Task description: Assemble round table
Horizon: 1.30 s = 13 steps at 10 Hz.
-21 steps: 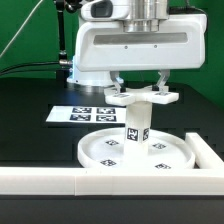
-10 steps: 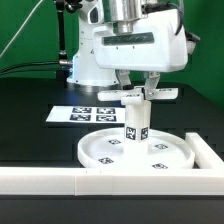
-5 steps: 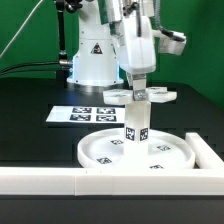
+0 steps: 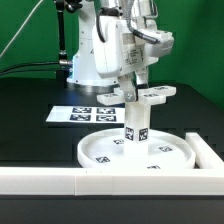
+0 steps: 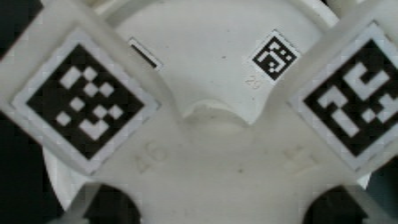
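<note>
The large round disc (image 4: 100, 152) lies flat on the black table. The short post (image 4: 135, 128) stands upright at its centre. The cross-shaped foot piece (image 4: 160, 92) sits level on top of the post. My gripper (image 4: 136, 90) comes down from above and is shut on the foot piece at its middle. In the wrist view the foot piece (image 5: 214, 150) fills the picture, with a large tag on each of two arms, and my gripper (image 5: 231, 205) holds it between two dark fingertips (image 5: 116, 205). A small tag on the disc (image 5: 274, 55) shows beyond it.
The marker board (image 4: 80, 113) lies on the table behind the disc, at the exterior view's left. The long white border wall (image 4: 50, 181) runs along the front and turns back at the exterior view's right (image 4: 208, 152). The arm's base stands behind.
My gripper has turned about its vertical axis with the foot piece in it. The foot piece's arms have swung round on top of the post. Disc and post have turned a little on the spot.
</note>
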Motion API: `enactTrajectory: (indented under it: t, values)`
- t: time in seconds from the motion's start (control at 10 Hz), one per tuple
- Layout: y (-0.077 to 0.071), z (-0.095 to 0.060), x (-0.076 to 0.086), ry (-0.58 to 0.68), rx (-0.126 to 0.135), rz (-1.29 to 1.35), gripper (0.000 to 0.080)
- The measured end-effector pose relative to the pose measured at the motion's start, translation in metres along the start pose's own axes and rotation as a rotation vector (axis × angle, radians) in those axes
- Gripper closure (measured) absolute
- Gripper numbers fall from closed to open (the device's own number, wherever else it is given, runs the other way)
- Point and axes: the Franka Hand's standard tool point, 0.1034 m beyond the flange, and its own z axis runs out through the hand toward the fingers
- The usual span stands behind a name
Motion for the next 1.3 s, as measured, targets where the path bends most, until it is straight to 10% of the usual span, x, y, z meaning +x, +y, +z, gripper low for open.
enactTrajectory:
  t: [0.2, 0.3, 0.8, 1.3]
  values:
    - [-0.001, -0.007, -0.003, -0.012, 0.004, -0.044, 0.0344]
    - [-0.001, -0.017, -0.007, -0.027, 0.016, -0.052, 0.0178]
    - [0.0, -0.027, -0.013, -0.04, 0.029, -0.213, 0.0151]
    - [0.008, -0.027, -0.027, -0.042, -0.084, -0.869, 0.0151]
